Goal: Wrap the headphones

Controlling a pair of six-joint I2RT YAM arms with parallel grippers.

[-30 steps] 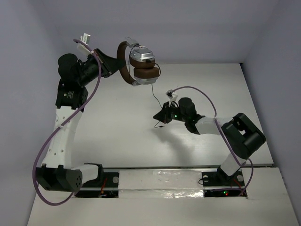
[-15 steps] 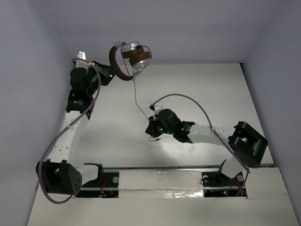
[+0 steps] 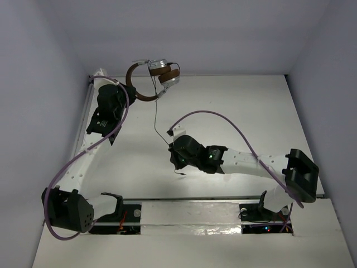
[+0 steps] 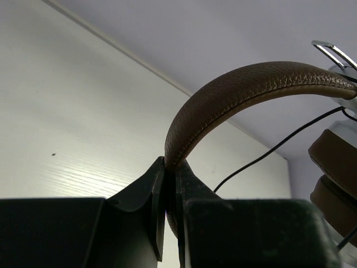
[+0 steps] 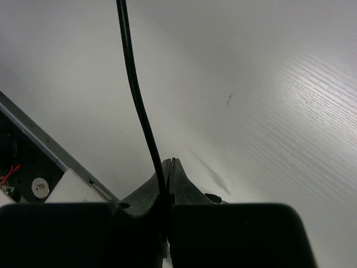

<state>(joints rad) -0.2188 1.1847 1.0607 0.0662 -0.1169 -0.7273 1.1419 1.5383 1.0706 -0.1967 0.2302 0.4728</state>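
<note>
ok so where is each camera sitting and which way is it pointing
Top external: above and behind the arm bases, looking down on the table; both whole arms show, the left one holding the headphones at the far left.
Left wrist: on the left arm, looking along the left jaws, shut on the brown headband.
Right wrist: on the right arm, looking down at the table past the right jaws, shut on the cable.
Shared: the cable shows in all three views, the headband in top external and left wrist.
</note>
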